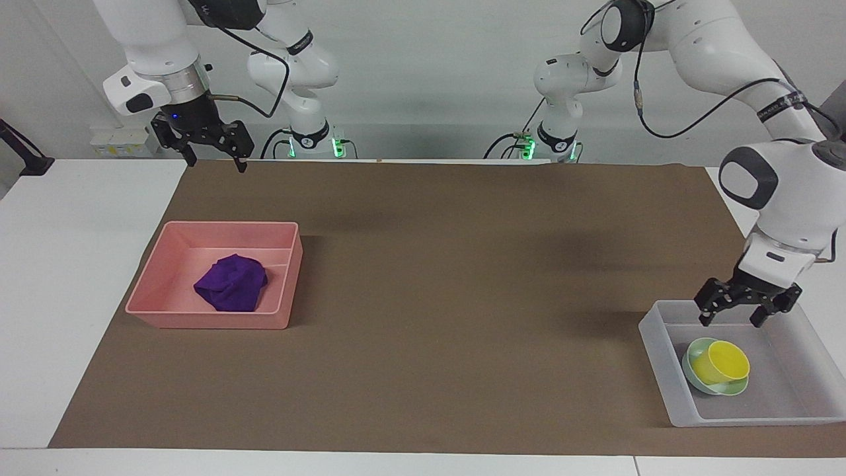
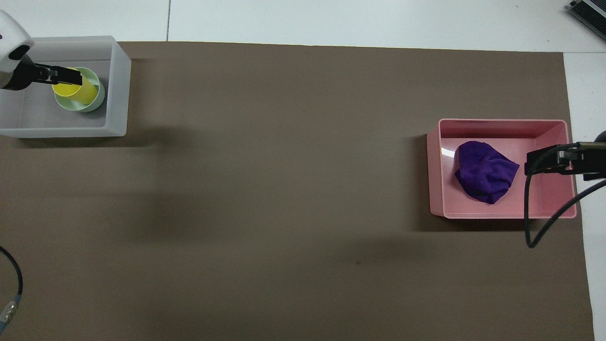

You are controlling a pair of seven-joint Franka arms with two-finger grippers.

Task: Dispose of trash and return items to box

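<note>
The yellow cup point(image 1: 724, 362) stands in the mint-green bowl point(image 1: 694, 381) inside the clear-white box point(image 1: 655, 360) at the left arm's end of the table. My left gripper point(image 1: 728, 323) is open and empty, raised over the box, just above the cup. The purple cloth point(image 1: 231, 284) lies bunched in the pink tray point(image 1: 211, 320) at the right arm's end. My right gripper point(image 1: 217, 165) is open and empty, held high. In the overhead view the cup point(image 2: 71, 90), bowl point(image 2: 94, 97), box point(image 2: 118, 85), cloth point(image 2: 485, 171), left gripper point(image 2: 57, 76) and right gripper point(image 2: 530, 166) show too.
A brown mat point(image 1: 462, 297) covers most of the white table. A black cable point(image 2: 535, 227) hangs from the right arm over the pink tray point(image 2: 502, 124).
</note>
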